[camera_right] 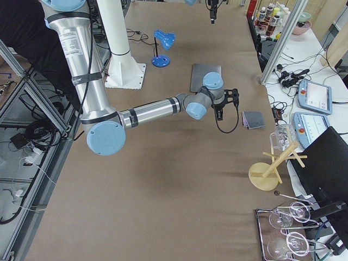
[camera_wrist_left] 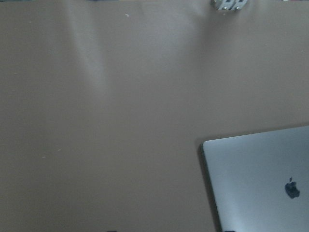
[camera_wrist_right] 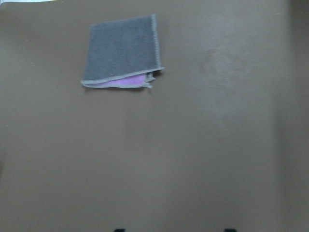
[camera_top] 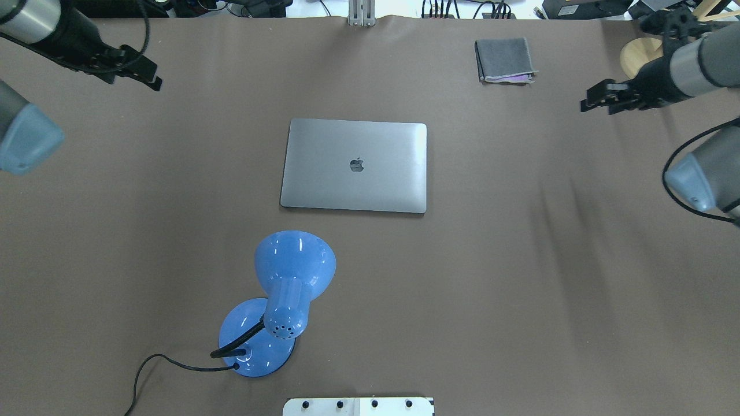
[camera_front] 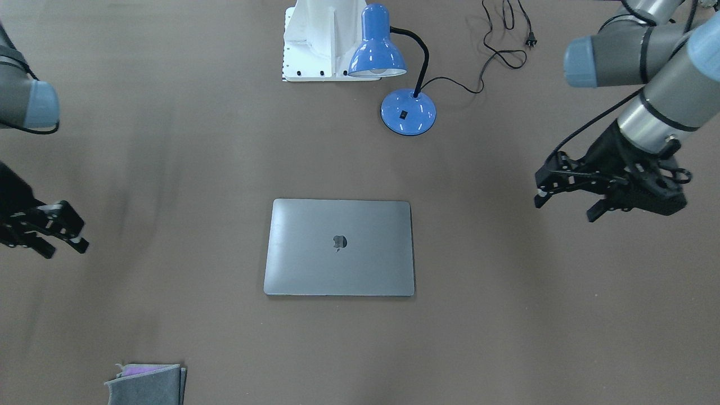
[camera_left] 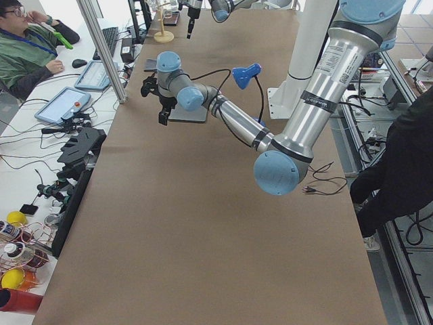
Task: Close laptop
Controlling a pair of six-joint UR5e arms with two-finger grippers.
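The laptop (camera_front: 339, 264) is plain space-grey with a dark apple logo (camera_front: 339, 242) on its lid. The table (camera_front: 506, 315) is flat brown. The lamp (camera_front: 377, 48) is glossy blue, its neck (camera_front: 426, 59) black. The pouch (camera_top: 504, 59) is grey felt, purple inside. The left gripper (camera_front: 567, 207) and right gripper (camera_front: 63, 247) are black. The 2 arms, left arm (camera_front: 664, 95) and right arm (camera_front: 14, 95), are silver-grey with pale blue caps.

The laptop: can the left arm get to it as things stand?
Probably yes. The left claw hangs open, well aside of the shut laptop, with only bare table between them; the lamp stands nearer the robot's base, out of that path.
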